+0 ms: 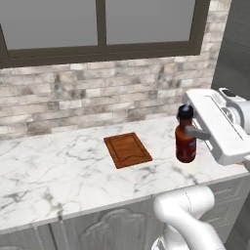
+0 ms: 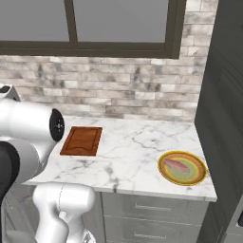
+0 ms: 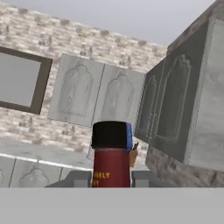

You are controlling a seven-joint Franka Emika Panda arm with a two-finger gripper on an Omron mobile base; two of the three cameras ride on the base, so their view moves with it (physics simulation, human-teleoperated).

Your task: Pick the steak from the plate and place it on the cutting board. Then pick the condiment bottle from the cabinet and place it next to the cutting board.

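Observation:
My gripper point(image 1: 189, 133) is shut on the condiment bottle point(image 1: 185, 141), a red-brown bottle with a black cap, held upright by its neck. The bottle hangs to the right of the reddish-brown cutting board point(image 1: 128, 149), over the marble counter; I cannot tell whether its base touches. In the hand view the bottle point(image 3: 111, 153) stands between my fingertips point(image 3: 142, 178). The board point(image 2: 82, 141) is bare. The pale pink steak point(image 2: 177, 166) lies on the yellow-rimmed plate point(image 2: 198, 176) at the counter's right end.
The marble counter point(image 1: 58, 166) runs along a brick wall under a window point(image 1: 97, 24). A dark tall unit point(image 2: 223, 95) stands right of the plate. Grey cabinet doors point(image 3: 96, 94) and a darker cabinet point(image 3: 175, 105) lie ahead of the hand.

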